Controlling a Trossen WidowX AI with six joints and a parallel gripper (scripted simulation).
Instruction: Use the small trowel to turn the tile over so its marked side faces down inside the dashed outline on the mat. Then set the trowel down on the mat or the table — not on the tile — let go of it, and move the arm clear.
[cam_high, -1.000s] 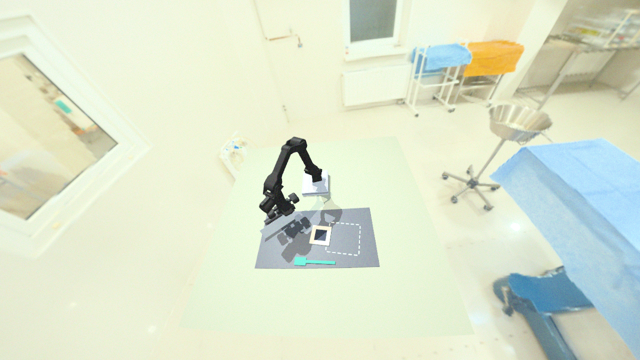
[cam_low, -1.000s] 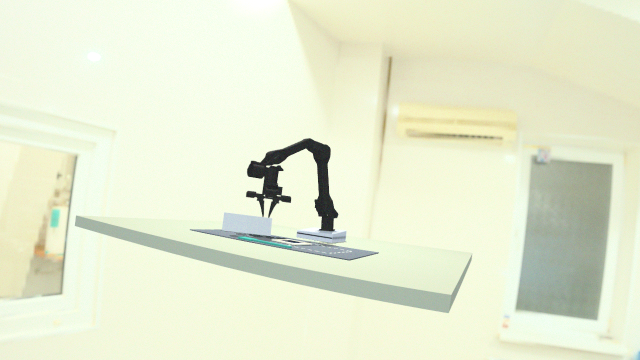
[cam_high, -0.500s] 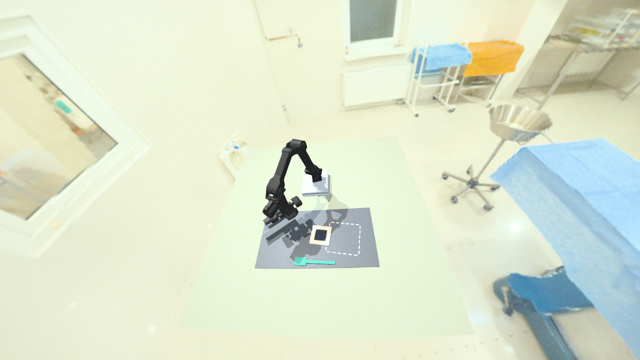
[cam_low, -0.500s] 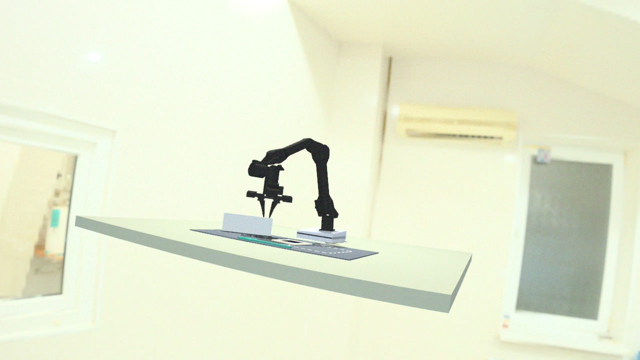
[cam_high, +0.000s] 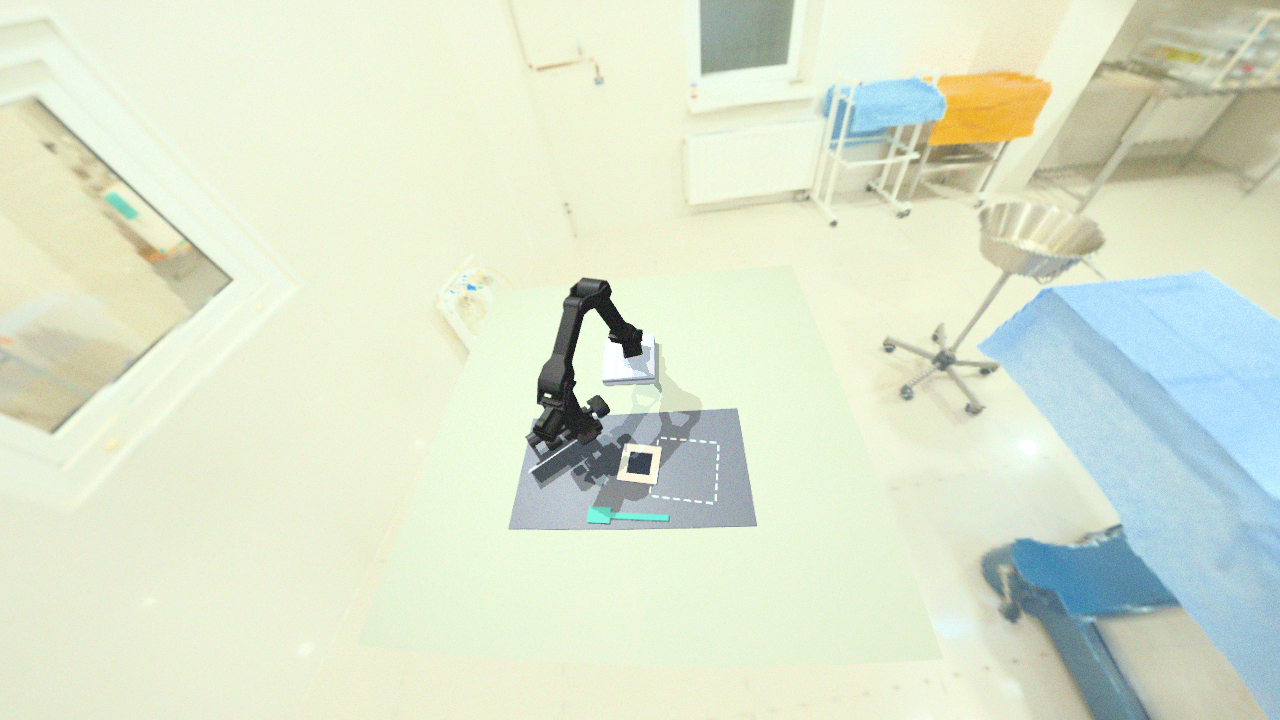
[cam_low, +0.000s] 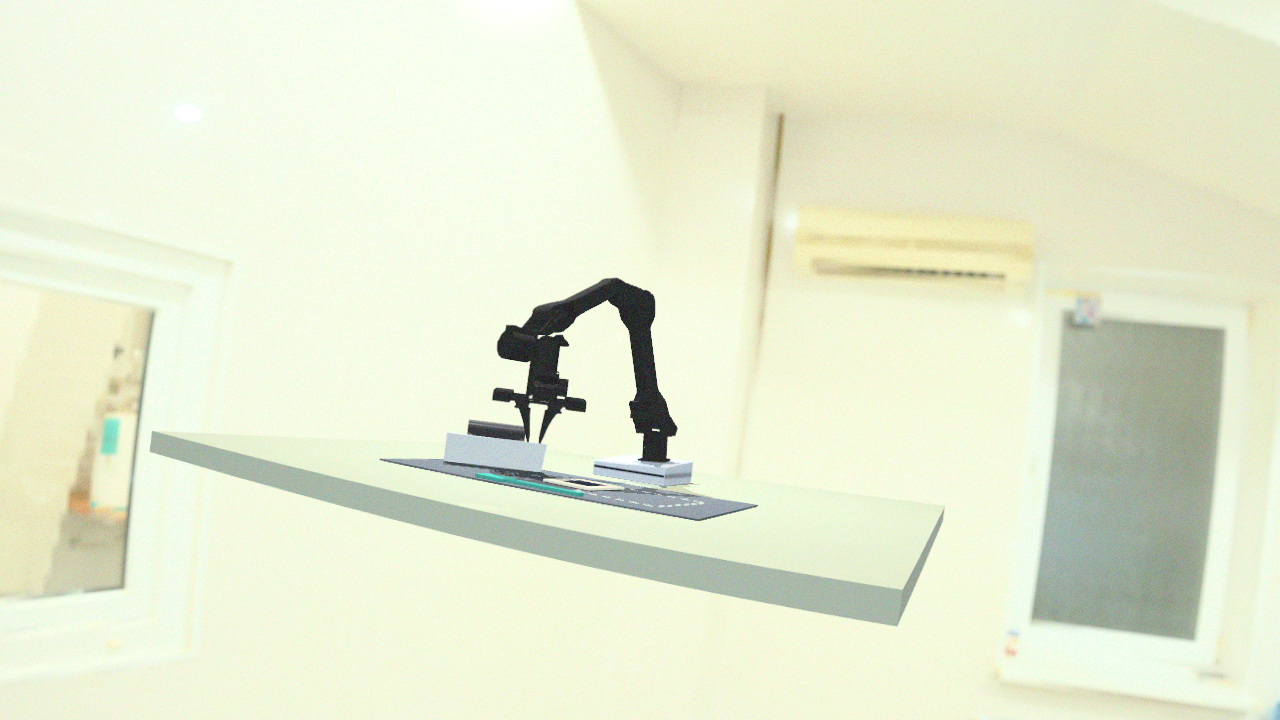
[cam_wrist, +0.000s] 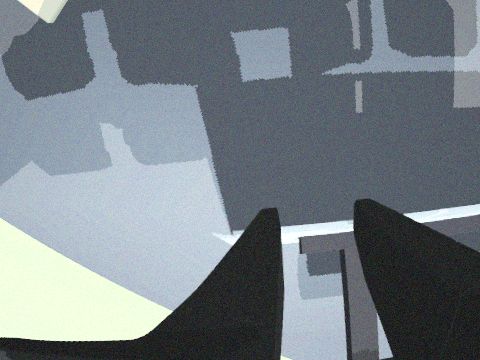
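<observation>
The cream tile (cam_high: 640, 463) lies flat on the dark mat with its dark marked square facing up, just left of the dashed outline (cam_high: 685, 470). The teal trowel (cam_high: 626, 515) lies on the mat near its front edge, apart from the tile. My gripper (cam_high: 547, 445) hangs above the mat's left part, over a pale block (cam_high: 559, 458), well away from the trowel. In the wrist view the fingers stand apart with a clear gap and nothing between them.
The pale upright block (cam_low: 494, 450) stands at the mat's left edge with a dark cylinder (cam_low: 496, 428) behind it. The arm's base sits on a white plate (cam_high: 629, 362) behind the mat. The table edge lies well beyond the mat on all sides.
</observation>
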